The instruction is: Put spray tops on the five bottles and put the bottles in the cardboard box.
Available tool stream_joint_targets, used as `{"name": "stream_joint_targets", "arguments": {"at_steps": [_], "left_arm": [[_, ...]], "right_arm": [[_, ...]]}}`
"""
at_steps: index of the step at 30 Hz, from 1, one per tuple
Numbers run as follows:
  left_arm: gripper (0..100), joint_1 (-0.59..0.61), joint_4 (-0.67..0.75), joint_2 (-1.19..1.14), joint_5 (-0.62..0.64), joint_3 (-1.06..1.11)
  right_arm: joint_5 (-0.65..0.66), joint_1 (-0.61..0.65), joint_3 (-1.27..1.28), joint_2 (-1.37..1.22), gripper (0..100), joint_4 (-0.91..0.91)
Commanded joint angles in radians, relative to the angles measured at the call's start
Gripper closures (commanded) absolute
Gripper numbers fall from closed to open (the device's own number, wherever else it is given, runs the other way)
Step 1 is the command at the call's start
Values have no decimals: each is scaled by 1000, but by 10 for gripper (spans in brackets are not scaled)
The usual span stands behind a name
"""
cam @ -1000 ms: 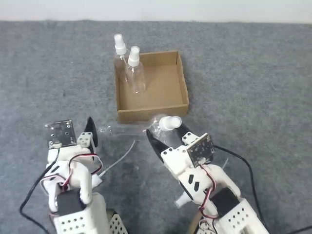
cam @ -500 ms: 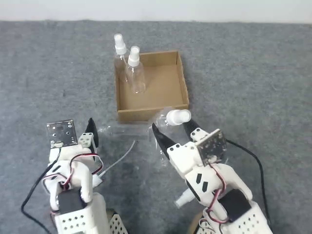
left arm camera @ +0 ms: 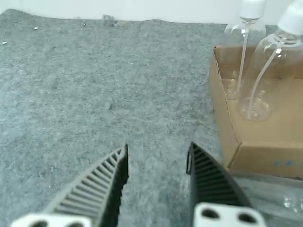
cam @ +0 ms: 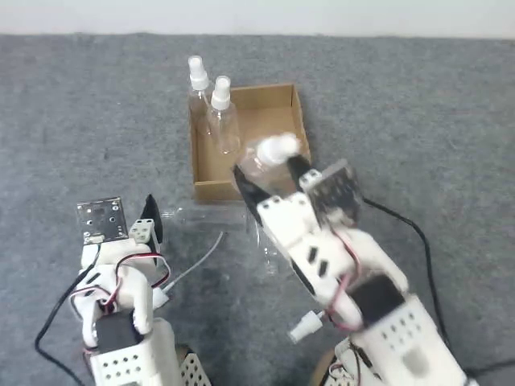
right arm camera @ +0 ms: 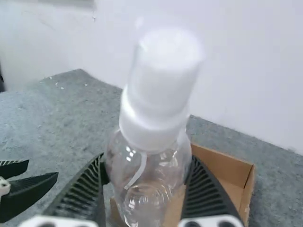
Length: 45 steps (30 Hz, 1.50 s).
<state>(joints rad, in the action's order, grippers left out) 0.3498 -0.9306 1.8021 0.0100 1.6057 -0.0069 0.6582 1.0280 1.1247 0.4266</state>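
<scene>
One bottle point(right arm camera: 147, 182) clamped in right jaws, near upright, spray top point(right arm camera: 161, 85) uppermost; left jaws apart

the surface point(cam: 418, 121) is covered in grey, felt-like carpet that runs back to a pale wall. an open cardboard box point(cam: 213, 190) sits on it toward the back middle. just in front of the box's near wall, a clear bottle point(cam: 197, 217) without a top lies on its side. nearer, a loose spray top point(cam: 197, 259) lies with its thin white tube slanted across the carpet. a second spray top point(cam: 306, 325) lies by the right arm's base. a black cable point(cam: 410, 241) trails over the right side.
</scene>
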Motion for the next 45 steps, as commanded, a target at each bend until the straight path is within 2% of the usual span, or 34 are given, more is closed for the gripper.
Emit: {"name": "stream_joint_targets", "arguments": {"at_steps": [1,17,32,45], "left_arm": [[810,6,31,-2,12,-13],[810,6,31,-2,11,-13],[808,6,29,-2,11,-12],[808,6,34,-2,9,-2]], "right_arm": [[-14,-8,-178,-266,991,-97],[-14,-10,-463,-883,991,-317],[-9,-8,-466,-1129,991,-504],[-8,-8,-522,-1274,989,-504]]}}
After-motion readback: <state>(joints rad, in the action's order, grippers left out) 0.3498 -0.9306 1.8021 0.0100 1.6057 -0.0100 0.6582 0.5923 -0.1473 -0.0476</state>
